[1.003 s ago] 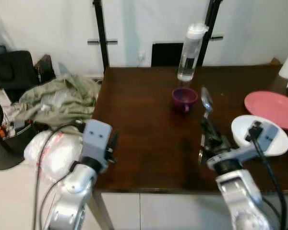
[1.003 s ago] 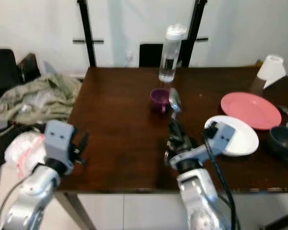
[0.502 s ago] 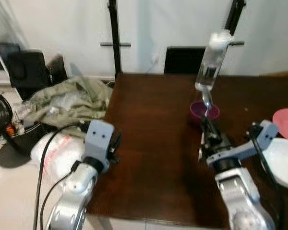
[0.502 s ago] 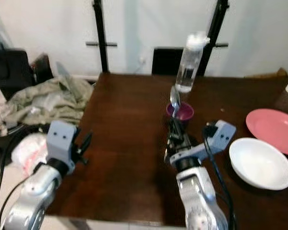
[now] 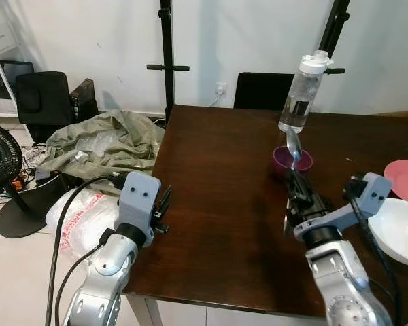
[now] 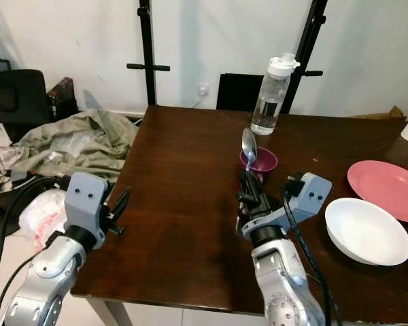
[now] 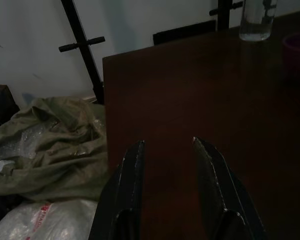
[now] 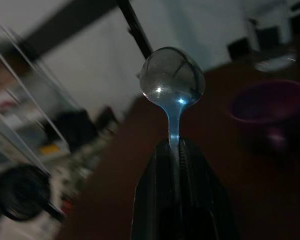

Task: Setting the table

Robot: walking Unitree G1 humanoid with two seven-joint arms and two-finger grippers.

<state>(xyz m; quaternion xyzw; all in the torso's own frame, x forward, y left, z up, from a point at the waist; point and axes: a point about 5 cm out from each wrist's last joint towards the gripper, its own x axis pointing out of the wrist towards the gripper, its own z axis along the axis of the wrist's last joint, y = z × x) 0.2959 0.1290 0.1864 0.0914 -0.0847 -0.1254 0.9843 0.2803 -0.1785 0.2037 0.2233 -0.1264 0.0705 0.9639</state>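
Dark wooden table (image 6: 183, 197), water bottle (image 6: 271, 95), purple cup (image 6: 260, 163), white bowl (image 6: 367, 231), pink plate (image 6: 387, 190)

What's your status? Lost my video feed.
Right pincer shut on spoon, bowl end up. Left pincer open, idle at table edge. Purple cup just beyond spoon.

A dark wooden table (image 5: 217, 176) is being lit evenly against a white wall (image 5: 224, 34). Beyond the tool, a black chair back (image 5: 262, 90) and black stands (image 5: 167, 54) are being seen; a fan (image 5: 1, 159) and olive cloth (image 5: 98, 142) are lying on the pale tiled floor (image 5: 13, 272).
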